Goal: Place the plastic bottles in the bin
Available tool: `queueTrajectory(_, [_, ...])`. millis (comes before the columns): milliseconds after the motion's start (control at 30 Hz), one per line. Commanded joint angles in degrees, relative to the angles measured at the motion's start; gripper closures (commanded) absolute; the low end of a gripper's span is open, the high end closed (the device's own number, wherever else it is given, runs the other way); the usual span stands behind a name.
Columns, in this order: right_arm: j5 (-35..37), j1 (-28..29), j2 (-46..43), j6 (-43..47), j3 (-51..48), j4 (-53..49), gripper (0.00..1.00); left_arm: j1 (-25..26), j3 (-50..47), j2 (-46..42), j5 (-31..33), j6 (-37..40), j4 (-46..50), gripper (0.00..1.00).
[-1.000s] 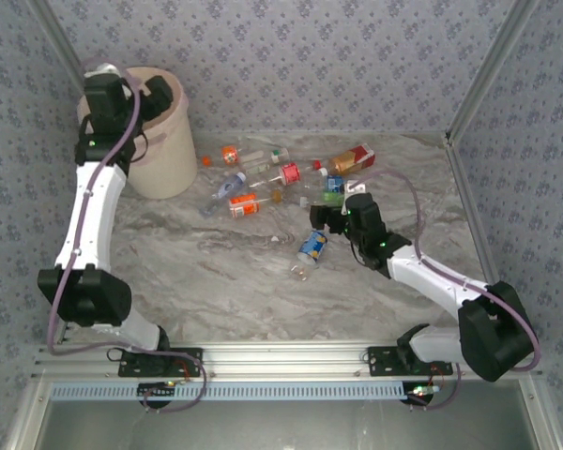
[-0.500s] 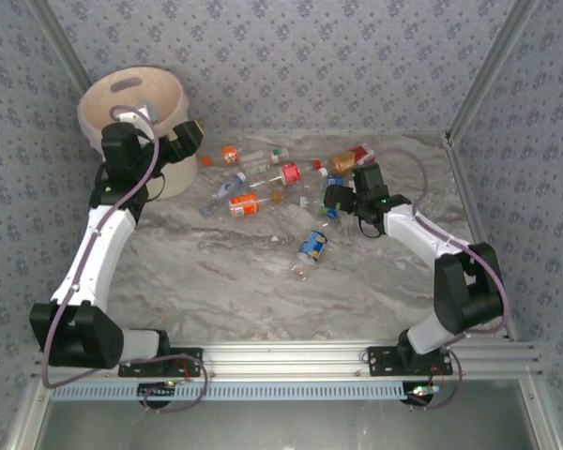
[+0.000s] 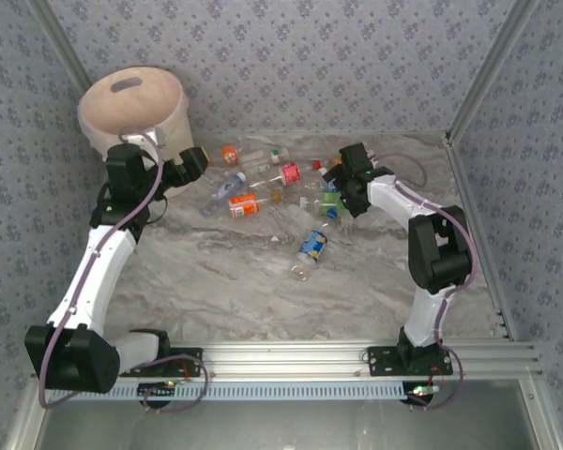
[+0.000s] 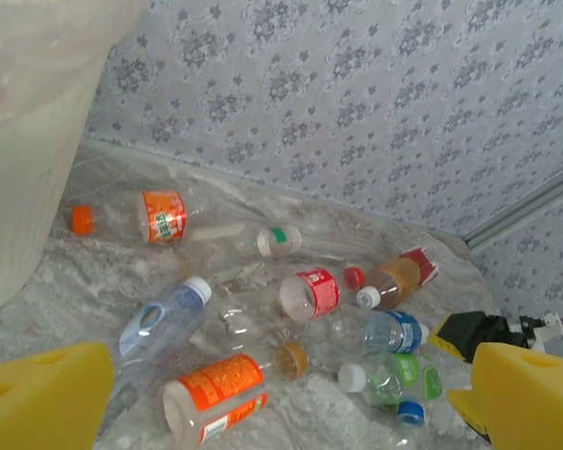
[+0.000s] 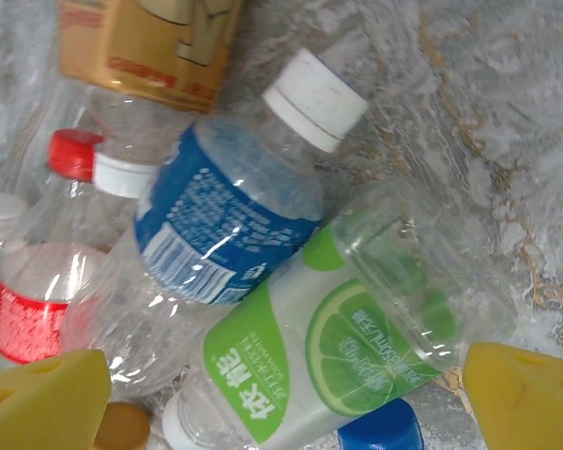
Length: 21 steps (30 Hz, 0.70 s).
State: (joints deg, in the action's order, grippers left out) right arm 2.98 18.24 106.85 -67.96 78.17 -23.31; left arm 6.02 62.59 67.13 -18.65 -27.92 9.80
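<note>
Several plastic bottles (image 3: 281,178) lie scattered at the back of the marble table, and one blue-labelled bottle (image 3: 311,248) lies apart, nearer the front. The cream bin (image 3: 131,103) stands in the back left corner. My left gripper (image 3: 199,159) hangs open just right of the bin, facing an orange-labelled bottle (image 4: 211,394) and a red-labelled one (image 4: 310,292); nothing sits between its fingers (image 4: 47,394). My right gripper (image 3: 338,190) is open, low over the right of the pile. A green lime-labelled bottle (image 5: 328,366) lies between its spread fingers (image 5: 530,403), with a blue-labelled bottle (image 5: 225,225) beside it.
Patterned walls close the back and sides, with a metal post (image 3: 479,84) at the right. The bin wall (image 4: 28,169) is close on the left gripper's left. A tan and red labelled bottle and the blue cap (image 5: 380,433) of a clear bottle lie by the right gripper.
The left arm has come down from above the bin and now points right at the bottles. The right arm has turned and come lower at the right of the pile. Both grippers stayed open.
</note>
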Motion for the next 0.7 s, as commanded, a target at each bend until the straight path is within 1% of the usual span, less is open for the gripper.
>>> queueTrajectory(0, [-0.7,-0.5,1.4,-8.3,1.5,-2.6,0.03,0.5,-2.1,-2.6,-1.0,1.5,1.3,0.02])
queueTrajectory(67, [-1.1,-0.6,1.8,-9.8,1.5,-2.7,0.04,1.4,-3.9,-3.4,-1.8,1.4,0.1,0.02])
queueTrajectory(167, [-1.3,-0.8,2.0,-11.2,0.5,-2.0,0.05,4.4,-5.9,-3.5,-1.4,2.4,-1.2,0.02])
queueTrajectory(267, [-0.1,-1.1,2.0,-12.9,-1.2,-1.6,0.07,8.1,-6.2,-2.8,0.5,3.8,-0.9,0.02])
queueTrajectory(433, [1.9,-1.3,2.4,-16.6,-4.6,1.6,0.15,13.0,-5.5,-1.6,4.7,7.4,1.5,0.02])
queueTrajectory(533, [2.7,-1.4,2.8,-17.1,-6.2,4.1,0.20,13.8,-5.2,-0.5,5.4,8.7,2.0,0.02])
queueTrajectory(667, [3.1,-2.3,2.3,-19.1,-9.3,8.1,0.30,14.1,-3.6,1.1,5.6,9.5,3.7,0.02])
